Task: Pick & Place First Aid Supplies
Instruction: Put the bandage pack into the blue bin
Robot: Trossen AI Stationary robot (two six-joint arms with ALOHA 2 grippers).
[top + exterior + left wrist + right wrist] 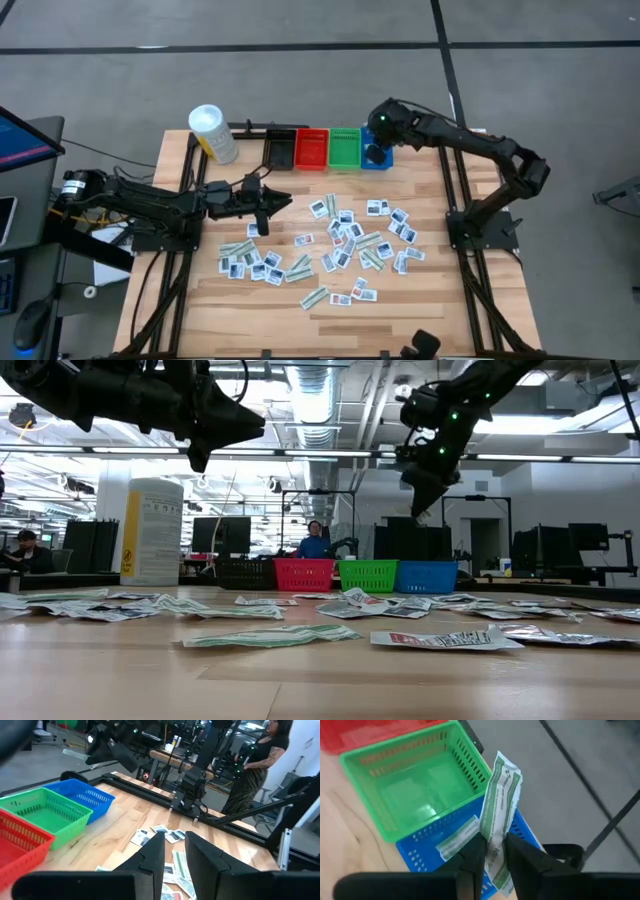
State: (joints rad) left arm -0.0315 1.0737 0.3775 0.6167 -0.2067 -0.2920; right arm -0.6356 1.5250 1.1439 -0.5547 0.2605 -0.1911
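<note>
The first aid supplies (345,245) are small flat white and pale-green packets that lie strewn over the wooden table. My right gripper (377,152) hangs above the blue bin (417,855) and is shut on one long pale-green strip packet (501,800). Another strip (457,837) lies flat inside that blue bin. My left gripper (283,204) hovers level above the table's left half. Its fingers (152,855) stand a narrow gap apart with nothing between them. My right gripper pinches the strip packet between its two fingers, on the strip's flat faces near one end (495,851). The fingers slant downward toward the bins and lie along the strip. Most of the strip sticks out past the fingertips, clear of the blue bin below.
Black (280,148), red (311,147), green (345,147) and blue (376,160) bins stand in a row at the table's far edge. A white bottle with a yellow stripe (213,133) stands at the far left. A person (257,760) stands beyond the table.
</note>
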